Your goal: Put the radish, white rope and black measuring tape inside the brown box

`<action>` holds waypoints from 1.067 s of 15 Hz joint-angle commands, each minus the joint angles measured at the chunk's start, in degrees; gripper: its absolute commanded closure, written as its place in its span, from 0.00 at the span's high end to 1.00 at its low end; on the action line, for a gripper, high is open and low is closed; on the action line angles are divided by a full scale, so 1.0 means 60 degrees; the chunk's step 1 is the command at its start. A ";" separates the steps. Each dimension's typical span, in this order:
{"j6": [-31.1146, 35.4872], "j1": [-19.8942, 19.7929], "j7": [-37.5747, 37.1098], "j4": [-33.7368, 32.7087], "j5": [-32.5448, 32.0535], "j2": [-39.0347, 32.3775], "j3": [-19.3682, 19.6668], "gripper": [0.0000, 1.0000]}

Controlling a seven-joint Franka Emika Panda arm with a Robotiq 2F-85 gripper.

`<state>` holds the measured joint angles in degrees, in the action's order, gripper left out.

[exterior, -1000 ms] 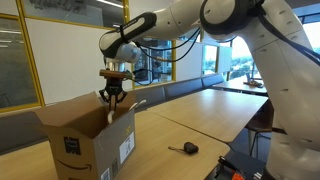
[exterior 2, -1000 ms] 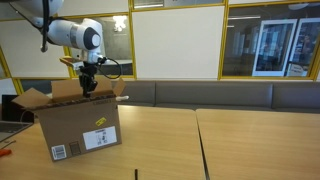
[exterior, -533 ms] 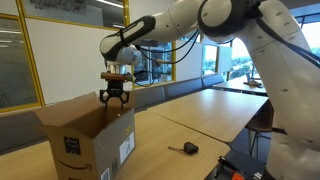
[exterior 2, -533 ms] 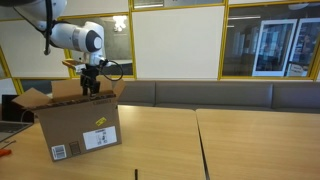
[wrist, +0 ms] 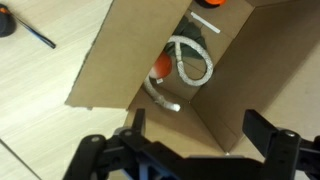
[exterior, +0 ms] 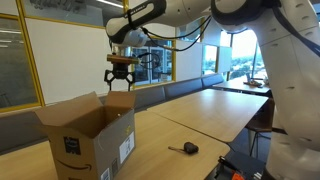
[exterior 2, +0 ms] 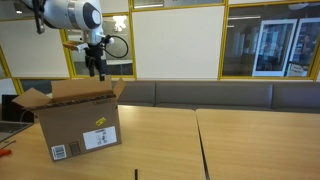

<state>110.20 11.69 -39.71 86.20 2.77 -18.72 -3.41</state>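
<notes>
The gripper (exterior: pixel 120 82) hangs in open air above the brown box (exterior: pixel 85 135), close to its raised flap edges in both exterior views; its jaws stand wide apart with nothing between them, as the wrist view (wrist: pixel 195 130) confirms; down on the box floor the white rope (wrist: pixel 192 62) lies coiled, touching the radish (wrist: pixel 160 66), both close against the far wall; the black measuring tape (exterior: pixel 188 148) sits on the table (exterior: pixel 170 122) right of the box, well apart from it, toward the near edge.
</notes>
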 commanded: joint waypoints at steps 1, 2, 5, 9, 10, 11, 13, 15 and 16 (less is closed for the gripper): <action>-0.0021 0.0004 -0.0324 0.1001 -0.0823 0.1476 0.0223 1.00; -0.0017 -0.0068 -0.0332 0.1428 -0.1055 0.1958 0.0252 1.00; 0.0174 -0.0425 -0.0297 0.2665 -0.1392 0.3158 0.0281 1.00; 0.0693 -0.1086 -0.0238 0.4647 -0.1554 0.4607 0.0338 1.00; 0.0871 -0.1277 -0.0191 0.5240 -0.1706 0.4935 0.0355 1.00; 0.0970 -0.1450 -0.0073 0.5684 -0.1759 0.5186 0.0366 1.00; 0.1427 -0.1796 0.0018 0.6674 -0.1851 0.5579 0.0406 1.00; 0.1931 -0.2109 0.0180 0.7472 -0.1970 0.5723 0.0451 1.00; 0.2235 -0.2253 0.0297 0.7845 -0.2025 0.5746 0.0487 1.00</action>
<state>117.90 0.35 -39.65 125.61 -7.94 12.39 -0.71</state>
